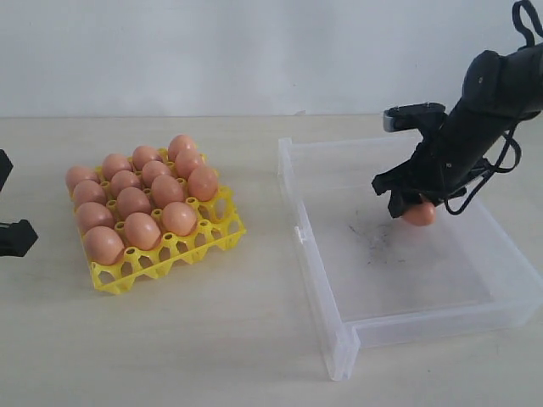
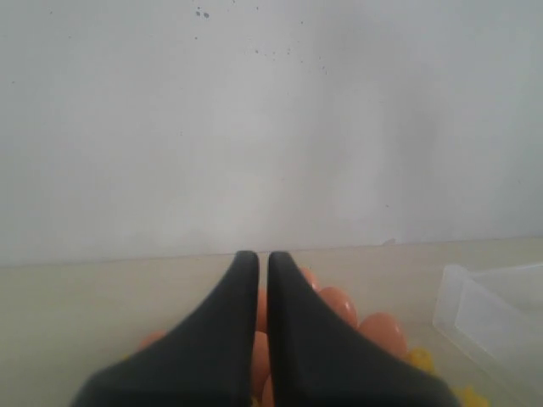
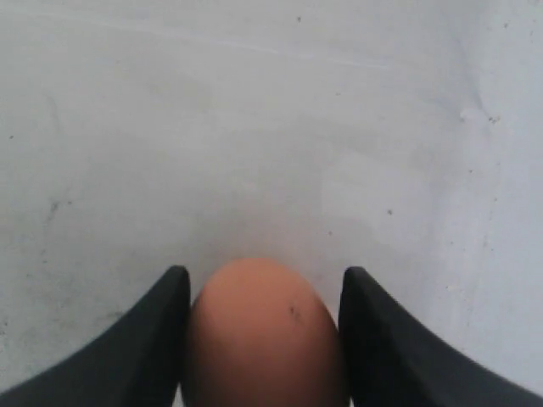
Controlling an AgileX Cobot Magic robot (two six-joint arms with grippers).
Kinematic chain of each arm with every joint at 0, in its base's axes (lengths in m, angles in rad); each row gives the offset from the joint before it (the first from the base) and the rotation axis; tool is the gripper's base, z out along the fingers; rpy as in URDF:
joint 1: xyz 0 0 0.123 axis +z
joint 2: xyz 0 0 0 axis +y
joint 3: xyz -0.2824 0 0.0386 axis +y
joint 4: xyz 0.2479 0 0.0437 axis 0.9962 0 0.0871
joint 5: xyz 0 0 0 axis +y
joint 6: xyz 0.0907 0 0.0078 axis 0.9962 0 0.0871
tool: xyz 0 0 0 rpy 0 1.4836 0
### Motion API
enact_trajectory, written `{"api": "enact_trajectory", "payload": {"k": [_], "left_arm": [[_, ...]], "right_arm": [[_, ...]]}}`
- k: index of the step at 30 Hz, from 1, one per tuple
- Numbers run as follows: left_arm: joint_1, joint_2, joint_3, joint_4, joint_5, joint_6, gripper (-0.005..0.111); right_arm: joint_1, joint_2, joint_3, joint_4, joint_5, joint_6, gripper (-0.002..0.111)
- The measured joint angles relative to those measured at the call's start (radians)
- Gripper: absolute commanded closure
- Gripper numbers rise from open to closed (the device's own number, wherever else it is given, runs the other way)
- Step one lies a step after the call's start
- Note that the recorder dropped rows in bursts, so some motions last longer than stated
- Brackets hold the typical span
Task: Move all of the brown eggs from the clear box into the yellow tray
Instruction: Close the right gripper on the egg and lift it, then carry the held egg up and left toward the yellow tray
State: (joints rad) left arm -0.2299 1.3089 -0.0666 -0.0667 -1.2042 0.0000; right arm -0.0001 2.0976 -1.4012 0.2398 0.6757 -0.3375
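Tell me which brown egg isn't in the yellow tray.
The lone egg at the right gripper, inside the clear box; the rest sit in the yellow tray.

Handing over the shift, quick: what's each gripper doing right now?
Left gripper: closed, empty.
Right gripper: closed on a brown egg in the clear box.

Orange-brown eggs sit in the bright yellow tray on a beige tabletop. Right of the tray, the clear box is colourless with dark scuffs. The lone egg between the black jaws of the right gripper is orange-brown, dark-specked.
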Motion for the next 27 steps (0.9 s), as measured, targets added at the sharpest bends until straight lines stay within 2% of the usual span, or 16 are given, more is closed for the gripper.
{"api": "enact_trajectory", "payload": {"k": [2,4,6,7,9,12,15,18,22,27], "left_arm": [[0.0,0.0,0.0,0.0,0.0,0.0,0.103],[0.0,0.0,0.0,0.0,0.0,0.0,0.103],[0.0,0.0,0.0,0.0,0.0,0.0,0.103],[0.0,0.0,0.0,0.0,0.0,0.0,0.103],[0.0,0.0,0.0,0.0,0.0,0.0,0.103],[0.0,0.0,0.0,0.0,0.0,0.0,0.103],[0.0,0.0,0.0,0.0,0.0,0.0,0.103],[0.0,0.0,0.0,0.0,0.0,0.0,0.103],[0.0,0.0,0.0,0.0,0.0,0.0,0.103],[0.0,0.0,0.0,0.0,0.0,0.012,0.103]], "right_arm": [[0.0,-0.027,0.006,0.049,-0.042,-0.027,0.109],[0.0,-0.073,0.008,0.22,-0.09,-0.173,0.109],[0.0,-0.122,0.043,0.568,-0.118,-0.489,0.109],[0.0,-0.138,0.08,0.8,-0.117,-0.712,0.109],[0.0,-0.151,0.139,1.094,-0.101,-1.002,0.109],[0.0,-0.158,0.218,1.376,-0.042,-1.337,0.109],[0.004,-0.158,0.261,1.462,0.038,-1.537,0.109],[0.024,-0.158,0.278,1.485,0.132,-1.651,0.109],[0.075,-0.169,0.279,1.492,0.165,-1.669,0.109],[0.116,-0.219,0.285,1.493,0.165,-1.571,0.109]]}}
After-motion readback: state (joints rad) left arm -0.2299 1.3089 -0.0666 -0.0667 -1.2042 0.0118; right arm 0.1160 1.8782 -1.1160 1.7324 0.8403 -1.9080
